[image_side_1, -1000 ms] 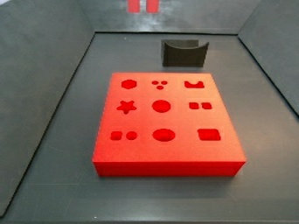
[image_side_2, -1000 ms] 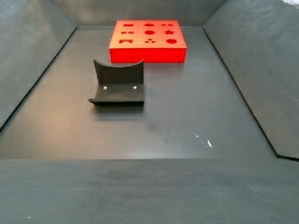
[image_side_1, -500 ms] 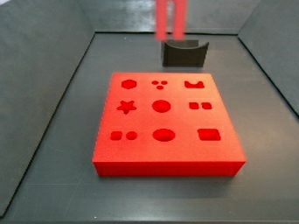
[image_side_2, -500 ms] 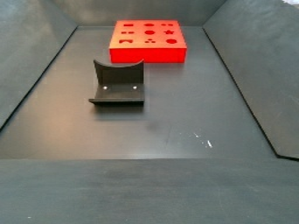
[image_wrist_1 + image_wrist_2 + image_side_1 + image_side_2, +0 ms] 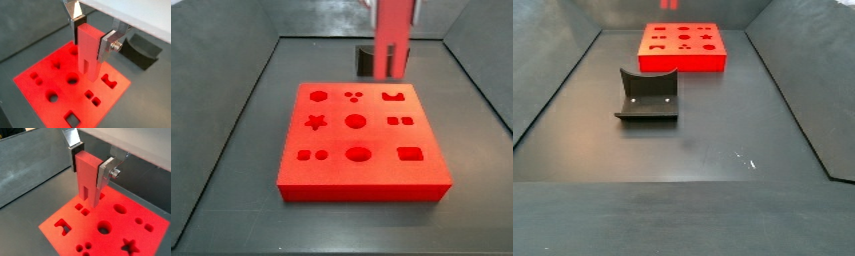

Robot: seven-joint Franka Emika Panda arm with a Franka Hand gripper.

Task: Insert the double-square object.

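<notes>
I am looking into a robotics test cell, a lab bench and not a home. The counter (image 5: 714, 140) is a dark grey floor with sloped grey walls. On it are only a red board (image 5: 358, 135) with shape cutouts and a dark fixture (image 5: 648, 95). My claw (image 5: 90, 35), above the board, grips a red peg (image 5: 87, 52).

Dark grey floor (image 5: 714, 130), sloped grey walls (image 5: 553, 70)

red double-square object (image 5: 88, 52) upright, clamped in claw (image 5: 91, 34)
</notes>
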